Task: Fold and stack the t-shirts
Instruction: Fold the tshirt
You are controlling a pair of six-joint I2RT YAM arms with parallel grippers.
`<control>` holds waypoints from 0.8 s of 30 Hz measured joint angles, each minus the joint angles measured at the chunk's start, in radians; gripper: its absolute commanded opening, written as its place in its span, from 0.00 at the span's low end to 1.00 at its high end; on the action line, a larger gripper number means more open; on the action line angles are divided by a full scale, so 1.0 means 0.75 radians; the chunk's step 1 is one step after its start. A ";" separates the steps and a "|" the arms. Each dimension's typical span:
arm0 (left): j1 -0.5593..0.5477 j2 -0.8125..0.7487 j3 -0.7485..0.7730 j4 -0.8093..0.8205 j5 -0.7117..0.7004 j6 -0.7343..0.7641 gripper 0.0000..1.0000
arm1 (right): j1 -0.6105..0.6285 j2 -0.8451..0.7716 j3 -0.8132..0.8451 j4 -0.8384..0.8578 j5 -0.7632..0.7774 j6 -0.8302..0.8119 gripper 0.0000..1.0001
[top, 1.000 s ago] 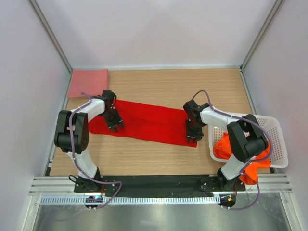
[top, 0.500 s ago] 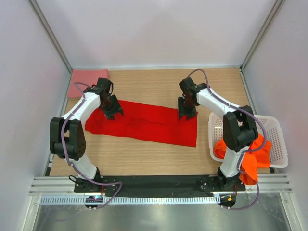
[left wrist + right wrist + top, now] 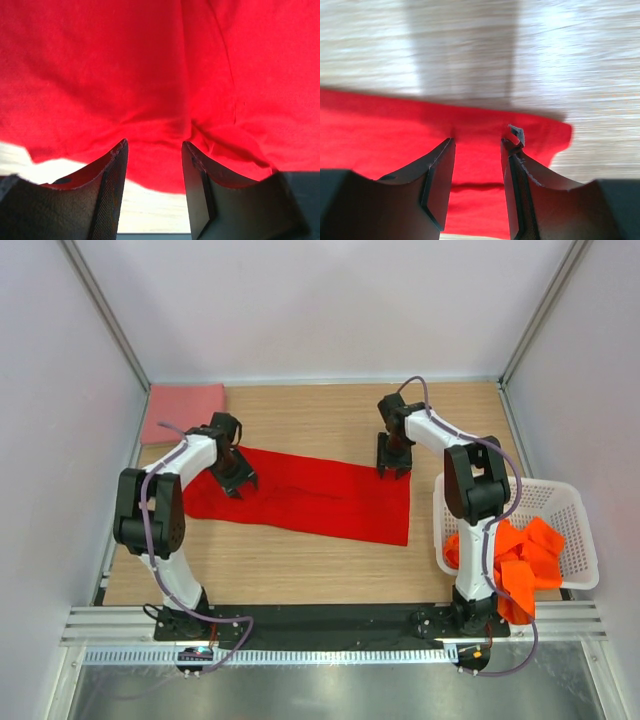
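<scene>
Bright red cloth t-shirt (image 3: 310,498): long strip, flat on wooden worktop (image 3: 300,420). Left jaws: apart, over its left end. Right jaws: apart, at its far right corner.

I can read no writing, label, brand, number or sign anywhere in my wrist views or from above.

Seen from above, the left gripper (image 3: 239,484) covers a part of the red shirt (image 3: 320,502) near its left end, and the right gripper (image 3: 390,469) covers its far right corner. The left wrist view cuts the shirt off on three sides. In the right wrist view the table (image 3: 470,50) is blurred. The orange shirts (image 3: 525,552) seem partly hidden behind the right arm.
</scene>
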 measured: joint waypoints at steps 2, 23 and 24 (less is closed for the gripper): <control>-0.009 0.035 0.012 0.010 -0.017 -0.007 0.48 | -0.013 0.005 -0.001 -0.001 0.019 0.001 0.48; -0.260 0.318 0.296 -0.026 -0.062 0.021 0.49 | 0.030 -0.481 -0.732 0.090 0.009 0.133 0.50; -0.281 0.327 0.310 -0.026 -0.057 0.019 0.49 | 0.043 -0.513 -0.769 0.085 0.008 0.142 0.50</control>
